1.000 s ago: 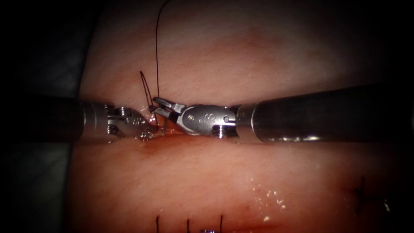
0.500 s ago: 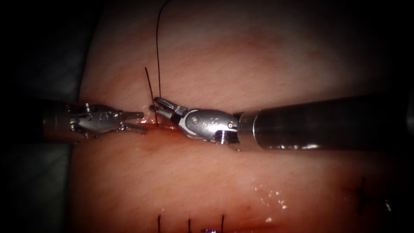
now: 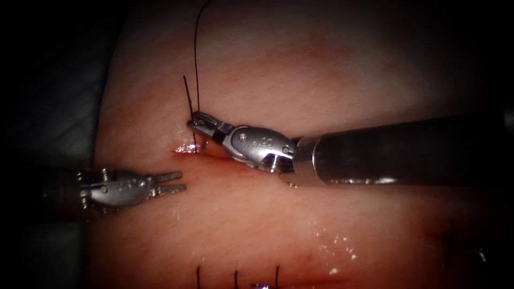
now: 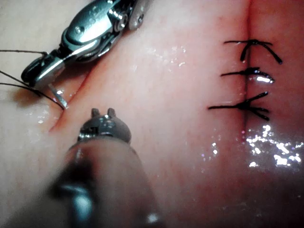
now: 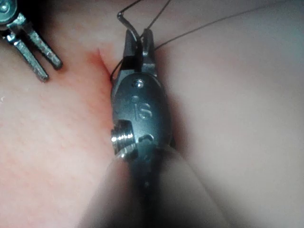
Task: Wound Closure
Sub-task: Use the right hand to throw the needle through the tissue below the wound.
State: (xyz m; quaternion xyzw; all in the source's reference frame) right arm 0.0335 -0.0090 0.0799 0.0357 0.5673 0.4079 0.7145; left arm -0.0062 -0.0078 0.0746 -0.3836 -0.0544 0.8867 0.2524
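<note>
Currently, status by item, pics marked now:

R tool: enters from the right, lies low across the tissue, tip at the left end of the cut. Jaws clamped on the needle. Exact grip pt along the curve: cannot tell. In R wrist view, short bent end sticks out past the jaw tips, w/ thread leaving it. In L wrist view, short bright length runs from the jaws down to the tissue at the cut. Whether buried in the tissue or just touching: cannot tell.

L tool: sits below and to the left of the cut's end, clear of the R tool. Jaws narrowly apart, gripping nothing, tips pointing right, apart from needle and thread.

Thread: rises from the R tool's jaws, approx. straight, then curves off past the upper edge of the endoscope view. Second, shorter dark strand beside it, slanting up-left from the same spot. Both strands on the far side of the cut.

Red fluid: thin wet film along the cut, w/ a shiny patch at its left end.

Finished stitches: three in a row, well apart from both tools, on a separate closed line.
</note>
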